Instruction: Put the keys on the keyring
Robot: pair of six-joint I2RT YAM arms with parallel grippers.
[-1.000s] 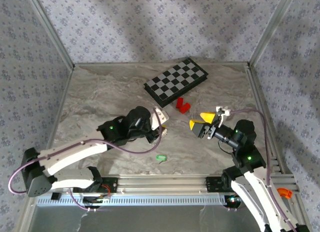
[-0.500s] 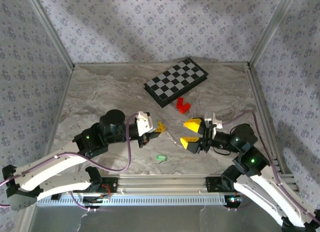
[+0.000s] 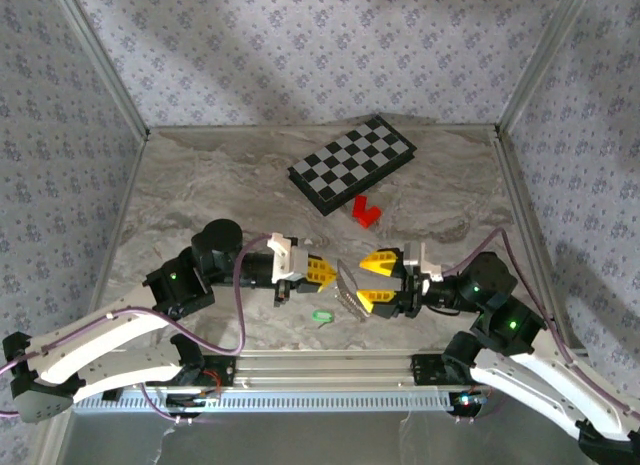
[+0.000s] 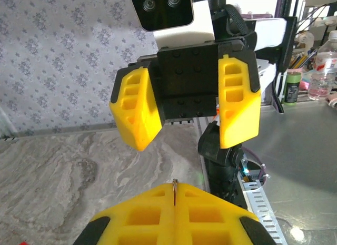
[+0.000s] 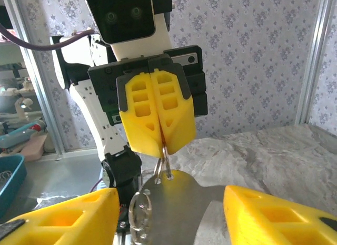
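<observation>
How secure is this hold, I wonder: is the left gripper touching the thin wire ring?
Touching. The right wrist view shows the wire ring pinched between the shut left gripper's fingers, a flat silver piece hanging from it.

Grey marbled worktop [image 3: 200, 195]. A black-and-white checkered board [image 3: 352, 165], with a red block [image 3: 365, 212] just on its near side. Further to the board's near side: the left pincer [image 3: 322, 272] and right pincer [image 3: 366, 282], bright yellow fingers on black mounts; a silvery keyring [image 5: 165, 163]; a green-headed key [image 3: 322, 315]. Behind the board, pale lilac walls [image 3: 300, 45] with a small purple flower print.
</observation>
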